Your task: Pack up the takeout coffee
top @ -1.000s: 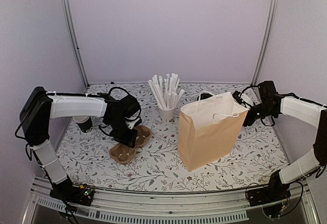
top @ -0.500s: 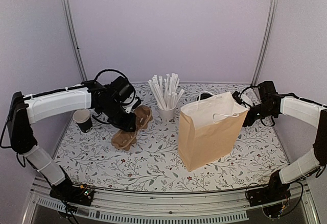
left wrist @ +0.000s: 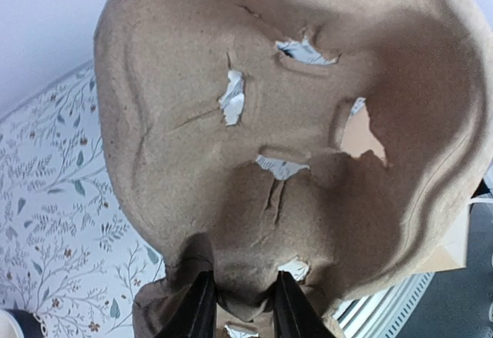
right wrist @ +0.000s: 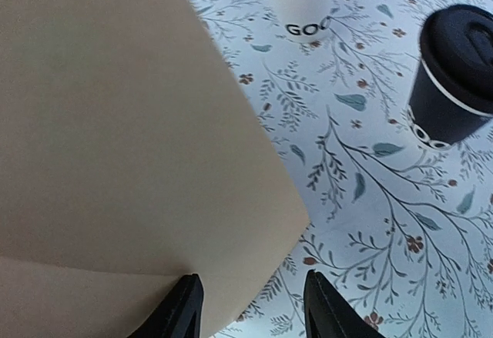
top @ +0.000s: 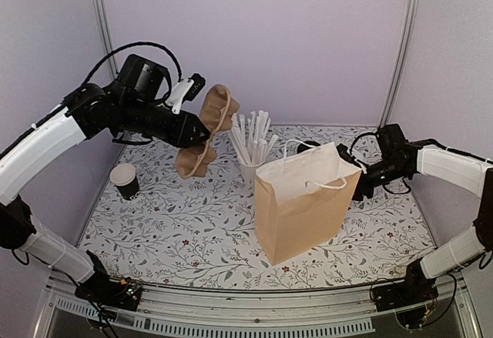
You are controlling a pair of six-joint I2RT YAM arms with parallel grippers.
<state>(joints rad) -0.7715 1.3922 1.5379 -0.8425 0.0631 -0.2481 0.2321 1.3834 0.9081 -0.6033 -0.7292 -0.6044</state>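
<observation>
lidded cup (right wrist: 454, 76) | upright, apart beyond right jaws | left jaws clamp carrier (left wrist: 254, 122)

Arms (top: 38, 149) white-shelled, black at the joints; black cable (top: 135, 43) looping; tool fingers (left wrist: 200, 315) black.

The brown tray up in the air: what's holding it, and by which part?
The left hand pinches the pulp cup carrier by the edge at its narrow middle.

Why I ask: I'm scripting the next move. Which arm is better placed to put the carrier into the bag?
Left. The left gripper is shut on the pulp carrier, held in the air near the open mouth of the paper bag. The right gripper sits at the bag's far rim, pushing it left and toward the front.
</observation>
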